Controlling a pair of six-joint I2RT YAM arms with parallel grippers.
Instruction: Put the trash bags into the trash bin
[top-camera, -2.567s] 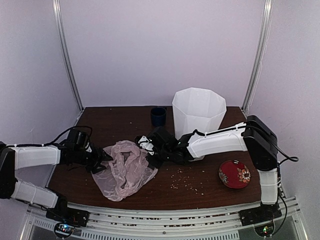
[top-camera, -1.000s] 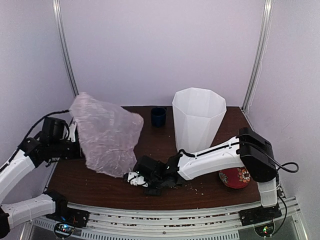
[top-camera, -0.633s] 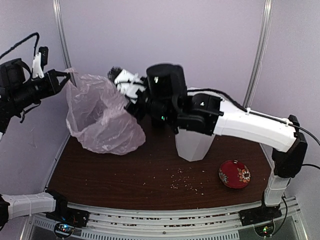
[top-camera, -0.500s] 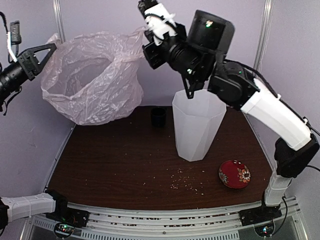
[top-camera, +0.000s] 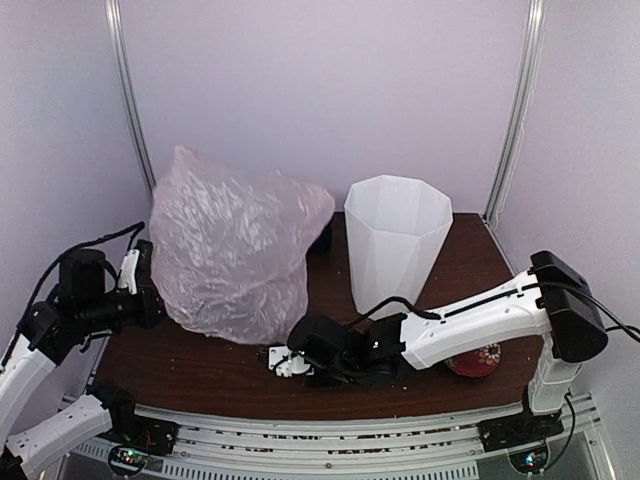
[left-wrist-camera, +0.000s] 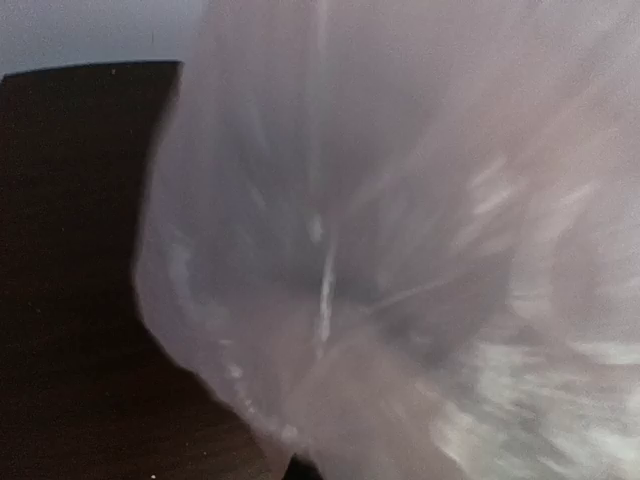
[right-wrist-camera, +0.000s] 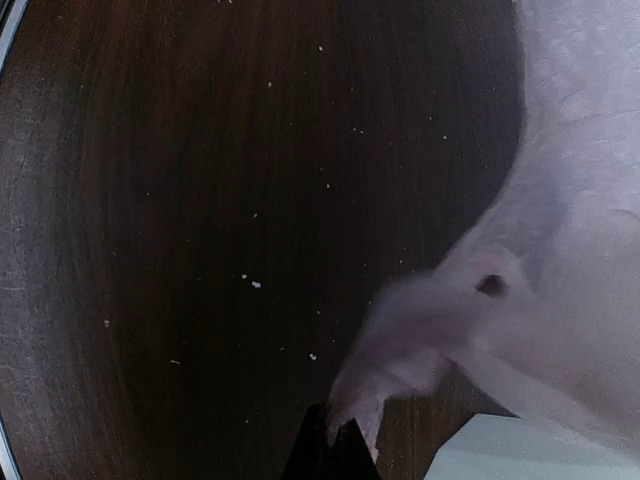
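Whereas half a second ago you held both arms high with the mouth stretched open in the air, the pale pink bag (top-camera: 235, 250) now billows as a closed, crinkled mound over the left half of the table (top-camera: 200, 365). It stands beside the white bin (top-camera: 397, 240) and not in it. Your left gripper (top-camera: 152, 292) has dropped to the bag's left edge, jaws closed and apparently pinching the film. In its wrist view the plastic (left-wrist-camera: 400, 250) fills nearly everything and hides the fingers. Your right gripper (top-camera: 283, 361) has swung down to just above the table's front, below the bag's lower edge. In its wrist view the fingertips (right-wrist-camera: 328, 445) meet, and a twisted strand of the bag (right-wrist-camera: 560, 250) runs down to them. The bin stands where it did, upright and empty-mouthed. The right arm now lies across the red dish (top-camera: 478, 360), covering part of it.
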